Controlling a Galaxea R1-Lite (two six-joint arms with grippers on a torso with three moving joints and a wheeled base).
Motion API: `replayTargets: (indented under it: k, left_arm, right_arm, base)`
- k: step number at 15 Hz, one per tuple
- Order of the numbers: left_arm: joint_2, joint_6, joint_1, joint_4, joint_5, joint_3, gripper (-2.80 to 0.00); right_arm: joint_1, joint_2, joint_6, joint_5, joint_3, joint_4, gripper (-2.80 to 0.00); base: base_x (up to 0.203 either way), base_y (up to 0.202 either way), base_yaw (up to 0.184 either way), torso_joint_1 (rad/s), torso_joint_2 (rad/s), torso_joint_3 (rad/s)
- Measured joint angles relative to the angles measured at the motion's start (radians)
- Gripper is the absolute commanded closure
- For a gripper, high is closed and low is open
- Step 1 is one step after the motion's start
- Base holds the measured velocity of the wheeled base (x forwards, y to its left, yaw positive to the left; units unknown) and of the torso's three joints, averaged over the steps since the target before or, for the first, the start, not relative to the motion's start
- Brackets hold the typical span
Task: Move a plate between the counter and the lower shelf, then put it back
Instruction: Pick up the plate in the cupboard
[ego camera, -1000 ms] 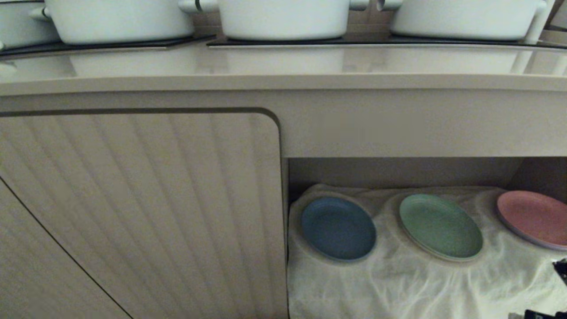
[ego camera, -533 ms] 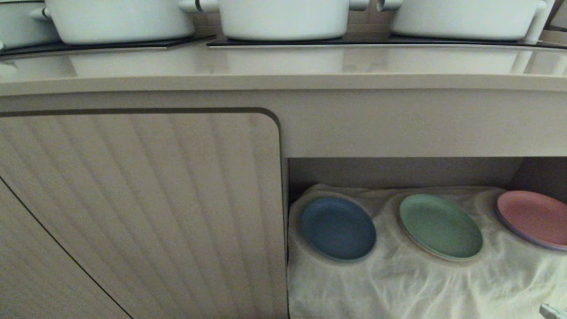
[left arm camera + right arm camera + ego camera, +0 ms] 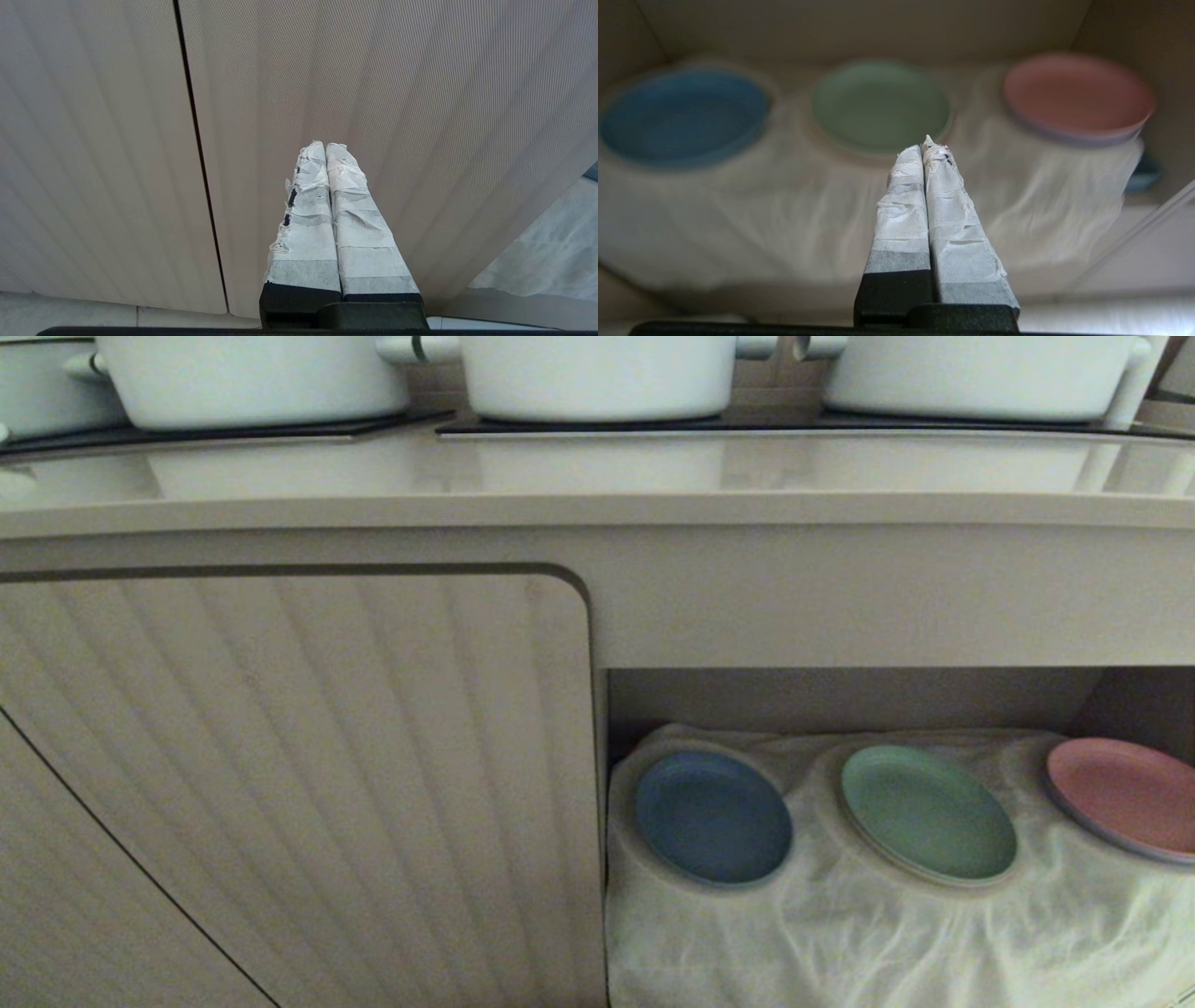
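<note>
Blue matte round plate [image 3: 684, 116] sits on lower shelf [image 3: 840, 695], off to your right gripper's [image 3: 926, 147] left side; R nearer, both grippers pinched closed, empty.

Head camera looks down at the desk [image 3: 597, 476] front; right wrist faces the lower shelf [image 3: 896, 224] close — both share it; left wrist faces the door panel [image 3: 373, 93].

green plate [image 3: 928, 815] | pink plate [image 3: 1123, 795] | white pots [image 3: 597, 375] | ribbed door [image 3: 299, 784]
</note>
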Motion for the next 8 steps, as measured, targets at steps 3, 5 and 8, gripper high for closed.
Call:
replayTargets:
  k: [3,5,8]
  left_arm:
    - [0.0,0.0,0.0,0.0,0.0,0.0,0.0]
    - [0.0,0.0,0.0,0.0,0.0,0.0,0.0]
    - [0.0,0.0,0.0,0.0,0.0,0.0,0.0]
  right_arm:
    - [0.001,-0.149,-0.007,0.048,0.0,0.059,0.0]
    - [0.005,-0.239,-0.013,0.084,0.0,0.11,0.0]
    - [0.007,-0.301,-0.01,0.097,0.0,0.131,0.0]
  base:
    - [0.0,0.0,0.0,0.0,0.0,0.0]
    - [0.0,0.0,0.0,0.0,0.0,0.0]
    - [0.0,0.0,0.0,0.0,0.0,0.0]
